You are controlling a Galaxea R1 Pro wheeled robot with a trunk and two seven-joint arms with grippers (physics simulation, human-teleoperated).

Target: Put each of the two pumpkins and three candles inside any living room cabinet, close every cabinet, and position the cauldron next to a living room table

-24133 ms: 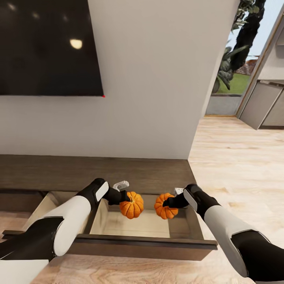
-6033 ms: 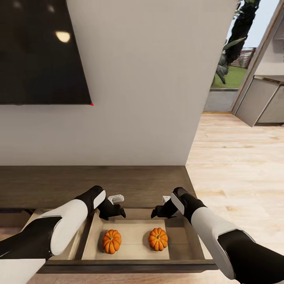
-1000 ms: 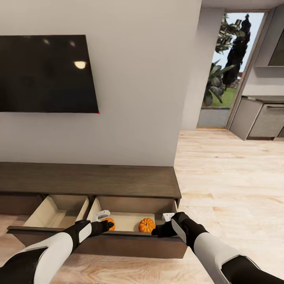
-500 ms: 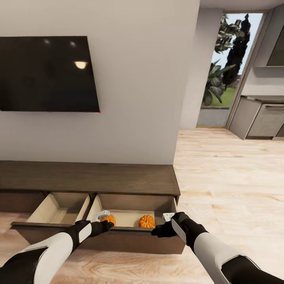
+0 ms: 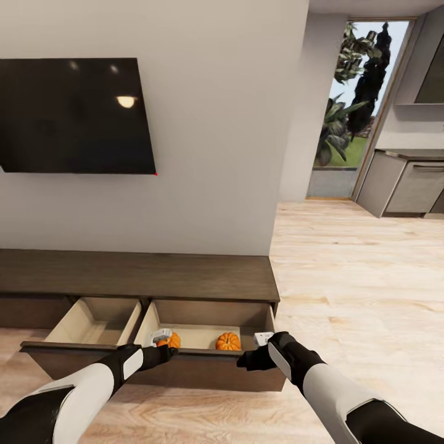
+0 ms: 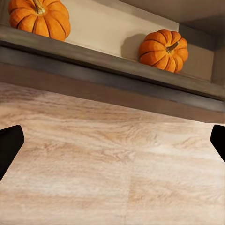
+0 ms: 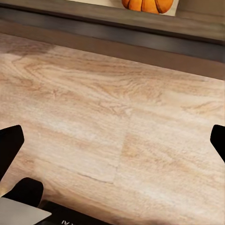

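Observation:
The long dark brown cabinet (image 5: 142,274) stands against the wall with its wide drawer (image 5: 185,370) pulled out. Two orange pumpkins lie in the drawer's right compartment, one on the left (image 5: 171,340) (image 6: 40,18) and one on the right (image 5: 228,341) (image 6: 164,49) (image 7: 147,4). My left gripper (image 5: 168,351) (image 6: 112,145) is open at the drawer's front edge, just before the left pumpkin. My right gripper (image 5: 245,360) (image 7: 112,140) is open at the same edge, near the right pumpkin. Both hold nothing. The candles, the cauldron and the table are out of view.
The drawer's left compartment (image 5: 92,320) is bare. A black TV (image 5: 77,114) hangs on the wall above the cabinet. Light wood floor (image 5: 357,277) stretches right toward grey kitchen cupboards (image 5: 401,185) and a glass door with plants (image 5: 345,123).
The drawer front has come slightly closer to the cabinet body, so less of its inside shows. The view has shifted a little. Both grippers stay open at the front edge.

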